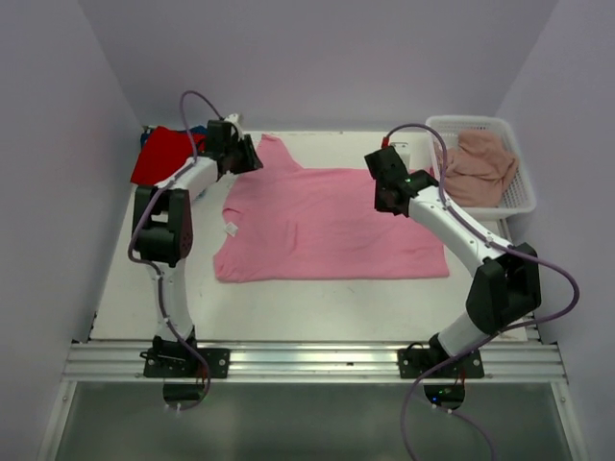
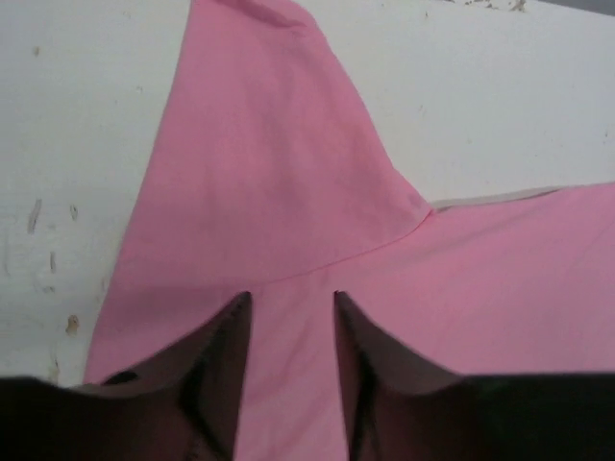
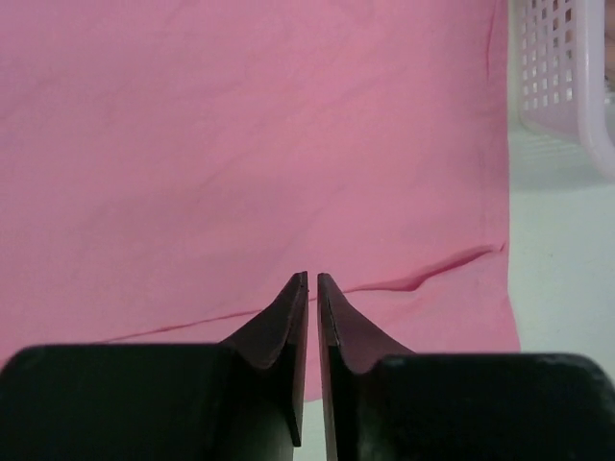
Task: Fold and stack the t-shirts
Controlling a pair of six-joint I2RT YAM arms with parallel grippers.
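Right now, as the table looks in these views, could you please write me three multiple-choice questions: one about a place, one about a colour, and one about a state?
1. Where does the dusty-pink t-shirt lie?
A. in the white basket
B. under the left arm's base
C. on top of a red shirt

2. What colour is the spread t-shirt on the table?
A. teal
B. red
C. bright pink

3. How do the jaws of the left gripper stand?
A. shut on a sleeve
B. open, with a gap between them
C. hidden from every view

Answers:
1 A, since the top view shows it bunched inside the basket at the far right.
2 C, since all three views show bright pink cloth.
3 B, since the left wrist view shows cloth through the gap.
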